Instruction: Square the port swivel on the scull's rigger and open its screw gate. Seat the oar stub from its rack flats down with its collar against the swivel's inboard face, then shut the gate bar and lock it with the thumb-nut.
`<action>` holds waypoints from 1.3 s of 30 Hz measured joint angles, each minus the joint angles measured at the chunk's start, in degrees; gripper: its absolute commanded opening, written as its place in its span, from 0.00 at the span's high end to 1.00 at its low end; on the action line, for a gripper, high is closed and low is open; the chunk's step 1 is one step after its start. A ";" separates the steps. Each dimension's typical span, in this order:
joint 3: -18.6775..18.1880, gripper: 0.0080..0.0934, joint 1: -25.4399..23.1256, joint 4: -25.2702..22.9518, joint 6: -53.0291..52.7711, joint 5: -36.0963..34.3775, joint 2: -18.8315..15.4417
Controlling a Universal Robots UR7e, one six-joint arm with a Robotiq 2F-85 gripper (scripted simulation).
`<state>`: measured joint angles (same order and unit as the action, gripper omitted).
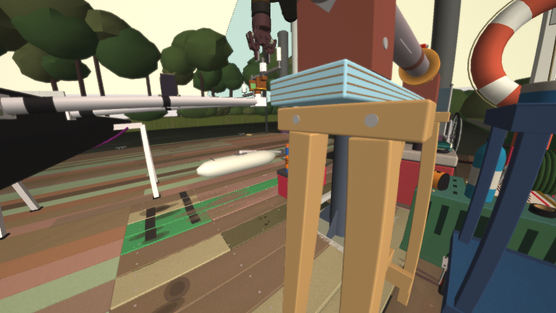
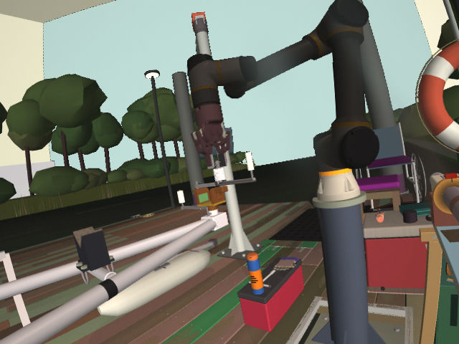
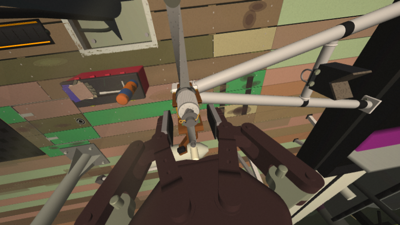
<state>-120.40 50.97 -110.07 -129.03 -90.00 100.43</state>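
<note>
At the outer end of the scull's white rigger tubes [image 2: 155, 244] sits the orange swivel [image 2: 210, 196] with a green face, a thin grey gate bar [image 2: 226, 182] above it and a white ribbed thumb-nut [image 3: 187, 101] on top. My gripper [image 2: 216, 160] hangs open straight above the thumb-nut, fingers to either side of it, holding nothing. The oar stub [image 2: 255, 273], grey with an orange collar, is on its rack beyond the wooden stool.
A grey pole [image 2: 235, 207] on a floor plate rises right behind the swivel. A cream float [image 2: 155, 279] lies under the rigger. The black hull [image 1: 42, 144], a wooden stool [image 1: 358, 186], green crates and a lifebuoy [image 1: 506, 54] stand around.
</note>
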 measured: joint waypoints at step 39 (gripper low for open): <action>-3.28 0.48 -0.01 -5.01 0.00 0.00 -1.81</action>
<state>-123.68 50.97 -115.07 -129.03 -90.00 98.62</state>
